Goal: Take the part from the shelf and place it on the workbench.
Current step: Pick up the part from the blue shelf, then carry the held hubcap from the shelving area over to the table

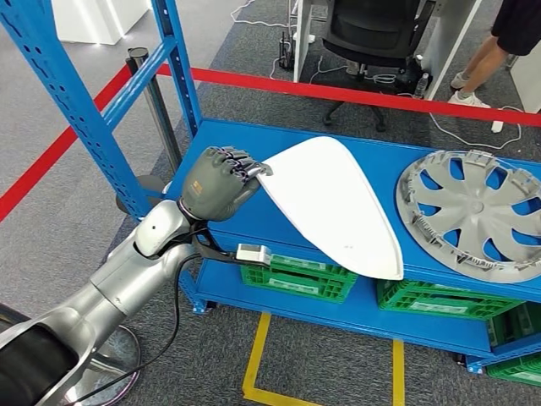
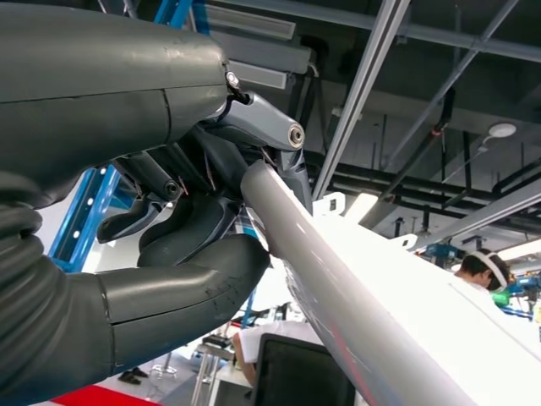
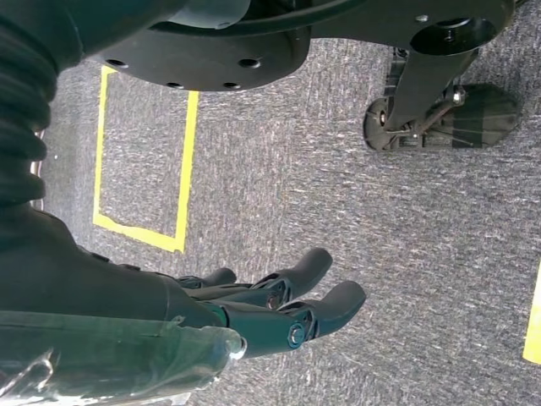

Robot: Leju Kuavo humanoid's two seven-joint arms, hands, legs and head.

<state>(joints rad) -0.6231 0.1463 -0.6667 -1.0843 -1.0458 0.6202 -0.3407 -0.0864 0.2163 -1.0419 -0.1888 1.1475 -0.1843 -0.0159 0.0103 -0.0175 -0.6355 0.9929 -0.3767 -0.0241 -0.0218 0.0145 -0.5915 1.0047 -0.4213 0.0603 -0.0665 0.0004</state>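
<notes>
A white, smooth, teardrop-shaped part (image 1: 331,205) lies tilted on the blue shelf (image 1: 287,222), its broad end raised at the left. My left hand (image 1: 216,182) grips the left corner of that end, fingers curled over its edge. In the left wrist view the fingers (image 2: 268,127) wrap the top of the white part (image 2: 408,313) and the thumb (image 2: 185,292) lies under it. My right hand (image 3: 287,309) hangs over grey carpet, its fingers apart and holding nothing.
A silver hubcap (image 1: 475,211) lies on the shelf at the right. Green crates (image 1: 300,275) sit on the lower level. Blue shelf posts (image 1: 70,93) rise at the left. A red barrier tape (image 1: 357,93), an office chair (image 1: 376,34) and a person's legs (image 1: 478,68) stand behind.
</notes>
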